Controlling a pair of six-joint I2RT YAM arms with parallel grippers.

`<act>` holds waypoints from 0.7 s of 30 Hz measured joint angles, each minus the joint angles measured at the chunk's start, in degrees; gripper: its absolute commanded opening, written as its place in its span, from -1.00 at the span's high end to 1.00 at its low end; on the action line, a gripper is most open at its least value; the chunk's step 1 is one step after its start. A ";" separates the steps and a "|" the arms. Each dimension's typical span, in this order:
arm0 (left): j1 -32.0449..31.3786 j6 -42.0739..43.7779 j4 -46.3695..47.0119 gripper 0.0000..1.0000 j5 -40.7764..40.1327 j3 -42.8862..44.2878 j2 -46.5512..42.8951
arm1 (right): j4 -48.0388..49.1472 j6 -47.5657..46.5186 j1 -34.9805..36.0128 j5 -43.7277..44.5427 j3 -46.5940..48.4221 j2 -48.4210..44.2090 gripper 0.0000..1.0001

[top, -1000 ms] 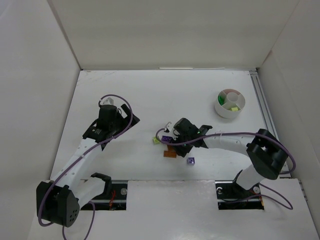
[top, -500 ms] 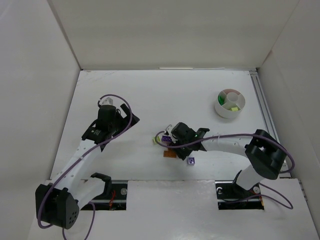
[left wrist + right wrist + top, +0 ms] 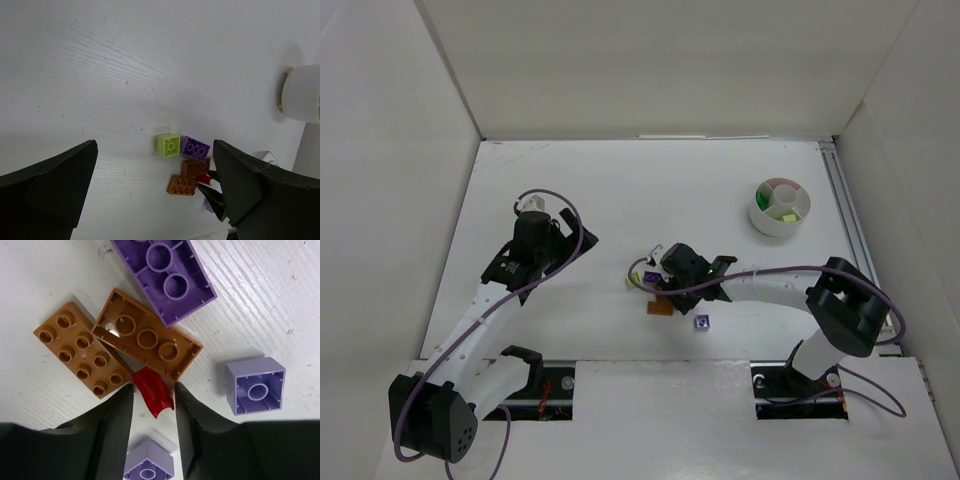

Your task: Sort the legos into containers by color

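My right gripper (image 3: 663, 285) is low over a small heap of legos at the table's middle. In the right wrist view its jaws (image 3: 153, 407) are slightly apart and straddle a small red curved piece (image 3: 153, 391) that lies on the table. Around it are two orange-brown bricks (image 3: 82, 357) (image 3: 147, 340), a purple brick (image 3: 165, 275) and two pale purple cubes (image 3: 256, 385) (image 3: 148, 465). A yellow-green cube (image 3: 168, 145) lies left of the heap. The white divided dish (image 3: 780, 222) stands at the far right with green and yellow-green pieces inside. My left gripper (image 3: 542, 250) is wide open and empty, left of the heap.
White walls enclose the table on the left, back and right. A metal rail (image 3: 844, 210) runs along the right edge beside the dish. One pale purple cube (image 3: 701, 322) lies apart, just near of the heap.
My right gripper has stayed in place low over the heap, its fingers now either side of the red piece. The left arm has barely moved.
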 measured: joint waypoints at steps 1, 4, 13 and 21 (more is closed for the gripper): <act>0.00 0.00 -0.13 -0.99 -0.07 0.00 0.00 | 0.39 -0.02 0.00 0.02 0.00 0.09 0.20; 0.00 0.04 -0.39 -0.99 -0.28 0.00 0.00 | 1.14 -0.04 0.00 -0.09 0.02 0.20 0.49; 0.00 0.92 -0.44 -0.99 -0.70 0.17 0.33 | -3.32 -0.04 -0.04 1.29 1.11 -3.45 0.77; 0.00 5.07 1.44 -0.99 0.42 4.37 5.42 | -5.42 -2.93 -12.79 -0.39 7.69 -9.16 0.79</act>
